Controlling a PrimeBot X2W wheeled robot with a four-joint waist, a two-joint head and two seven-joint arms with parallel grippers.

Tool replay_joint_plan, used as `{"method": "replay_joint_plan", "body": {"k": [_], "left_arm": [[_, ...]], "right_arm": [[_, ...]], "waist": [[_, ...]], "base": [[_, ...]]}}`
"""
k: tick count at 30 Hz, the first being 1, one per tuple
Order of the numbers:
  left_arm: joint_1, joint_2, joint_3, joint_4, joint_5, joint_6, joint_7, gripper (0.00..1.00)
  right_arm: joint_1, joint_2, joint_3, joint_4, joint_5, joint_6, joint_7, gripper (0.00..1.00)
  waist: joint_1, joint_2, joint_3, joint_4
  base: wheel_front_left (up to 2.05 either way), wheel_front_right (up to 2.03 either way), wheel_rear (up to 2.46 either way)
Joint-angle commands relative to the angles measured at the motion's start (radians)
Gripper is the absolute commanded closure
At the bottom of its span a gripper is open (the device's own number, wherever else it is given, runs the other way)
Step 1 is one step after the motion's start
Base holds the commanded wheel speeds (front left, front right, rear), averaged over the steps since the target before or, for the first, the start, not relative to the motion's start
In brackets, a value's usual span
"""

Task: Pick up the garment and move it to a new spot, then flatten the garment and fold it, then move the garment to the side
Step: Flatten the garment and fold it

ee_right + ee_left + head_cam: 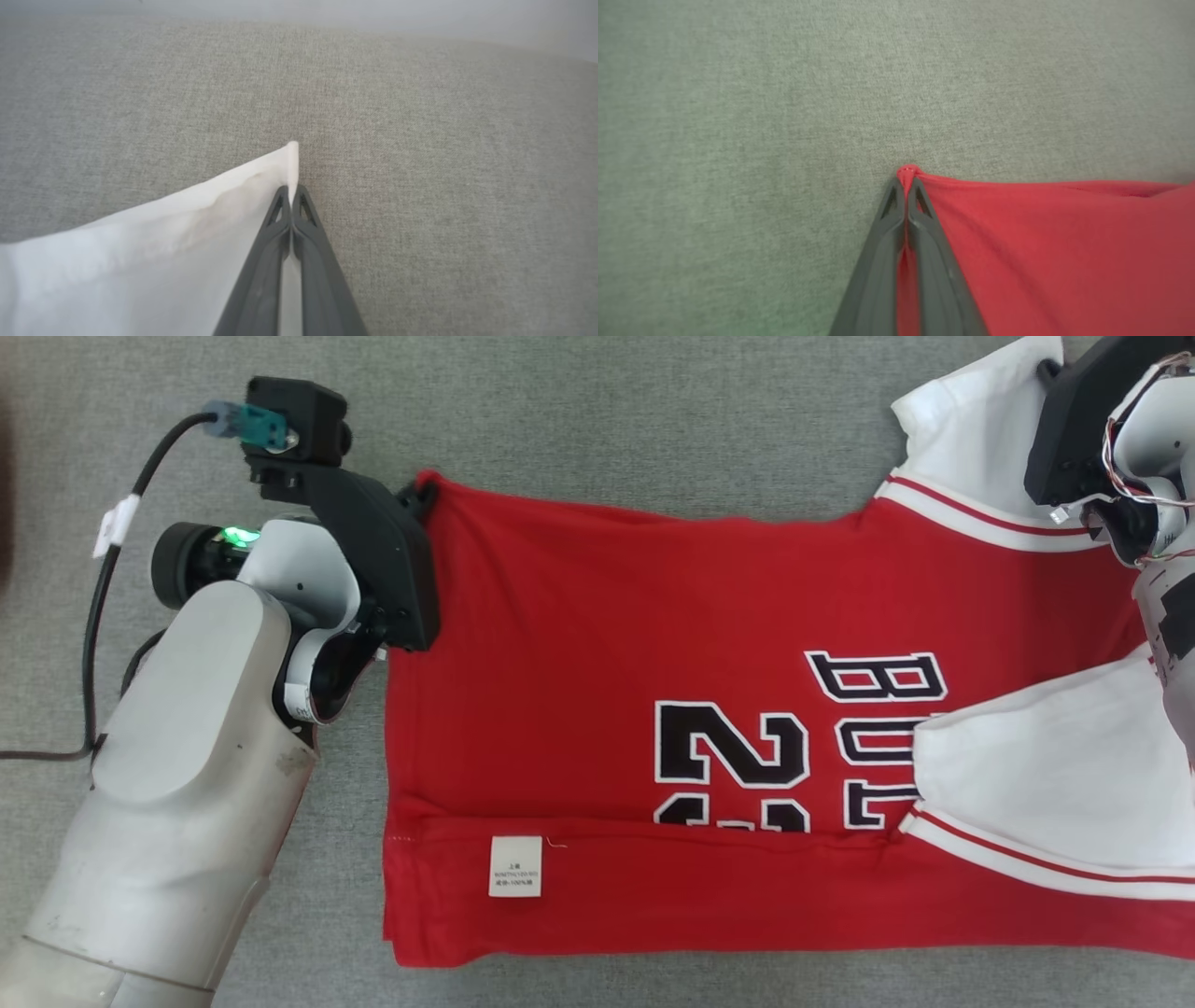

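A red jersey (pixel 597 644) lies spread sideways on the grey woven tabletop (pixel 653 411), hem toward the left side and shoulders toward the right. It has white sleeves edged with red-and-white striped bands: one sleeve (pixel 1055 775) is folded in over the chest, and the other (pixel 971 429) reaches toward the tabletop's far edge. The near long edge is turned up over the front in a flat strip, and that strip covers the bottom of the printing.

The printing is black with a white outline. There are large numerals (pixel 733 742) starting with a 2, the rest cut off by the fold, and block letters (pixel 878 677) reading "BUL" before the folded sleeve hides the remainder. A small white care label (pixel 515 866) sits on the turned-up strip; its print is too small to read.

The left gripper (pixel 906 184) has its fingers pressed together on the jersey's far hem corner — a nub of red cloth pokes out past the tips. The right gripper (pixel 290 191) is pinched the same way on the white tip of the far sleeve, short of the tabletop's far edge.
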Motion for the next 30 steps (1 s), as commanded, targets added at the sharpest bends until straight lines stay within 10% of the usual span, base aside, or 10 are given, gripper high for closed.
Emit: {"method": "replay_joint_plan", "body": {"k": [1, 16, 30], "left_arm": [[0.019, 0.018, 0.011, 0.015, 0.019, 0.024, -0.039, 1.00], [0.084, -0.021, 0.040, 0.091, 0.036, 0.055, -0.307, 1.00], [0.290, -0.033, 0.040, 0.084, 0.021, 0.035, -0.516, 1.00]], "right_arm": [[-0.009, -0.010, -0.008, 0.007, -0.015, -0.002, -0.045, 1.00], [0.067, 0.033, 0.000, -0.018, 0.031, -0.002, -0.328, 1.00], [0.524, -0.103, 0.106, -0.403, 0.280, -0.002, -0.357, 1.00]], "waist": [[-0.0001, 0.0000, -0.006, -0.008], [-0.0001, 0.0000, -0.116, -0.046], [-0.0001, 0.0000, -0.282, -0.080]], "base": [[0.00, 0.00, 0.00], [0.00, 0.00, 0.00], [0.00, 0.00, 0.00]]}}
